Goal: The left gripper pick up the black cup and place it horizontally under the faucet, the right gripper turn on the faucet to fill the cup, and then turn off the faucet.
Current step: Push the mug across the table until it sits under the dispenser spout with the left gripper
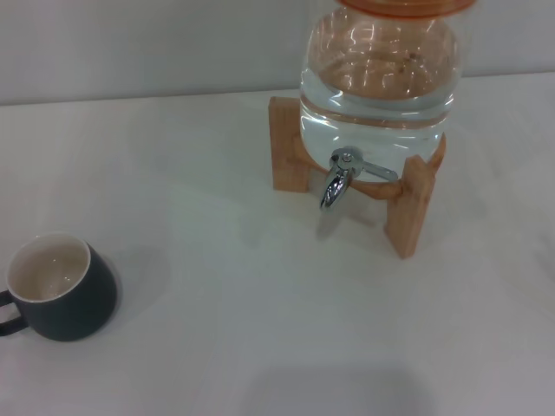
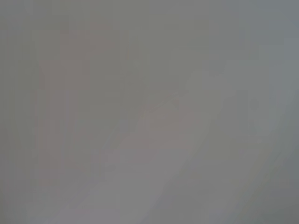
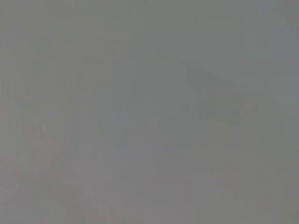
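The black cup point(image 1: 62, 290) stands upright on the white table at the near left, cream-white inside, its loop handle pointing toward the left edge. The chrome faucet point(image 1: 336, 180) sticks out from the front of a clear water jar point(image 1: 378, 82), spout curved down, its lever handle pointing right. The cup is far to the left of the faucet and nearer to me. Neither gripper shows in the head view. Both wrist views show only a plain grey surface with no fingers and no objects.
The water jar rests on a wooden stand point(image 1: 408, 208) at the back right, with an orange lid at the top edge. The white table point(image 1: 225, 260) spreads between the cup and the stand. A pale wall lies behind.
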